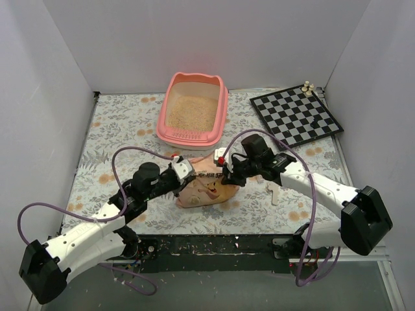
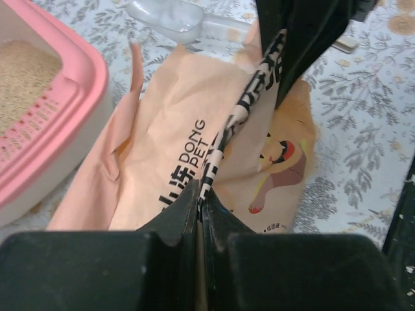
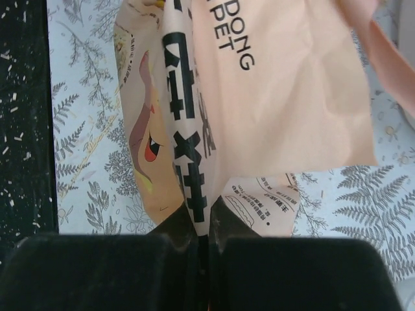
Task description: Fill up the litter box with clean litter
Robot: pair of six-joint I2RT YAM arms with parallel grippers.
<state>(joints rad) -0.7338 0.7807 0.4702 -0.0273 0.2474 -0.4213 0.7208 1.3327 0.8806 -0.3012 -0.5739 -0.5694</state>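
1. We read "DONG PET" in black on the litter bag (image 1: 203, 189), which is crinkled orange-tan plastic with a cartoon cat (the finer print is too small to read).
2. The left gripper (image 2: 201, 202) is clamped on the bag's black-and-white printed edge strip. The right gripper (image 3: 206, 214) pinches the same strip from the other end.
3. The litter box (image 1: 188, 137) is smooth pink plastic with rounded corners. It sits beyond both grippers, its slotted ledge towards the bag.
4. The clean litter (image 1: 192, 111), pale and sandy, lies inside the box.
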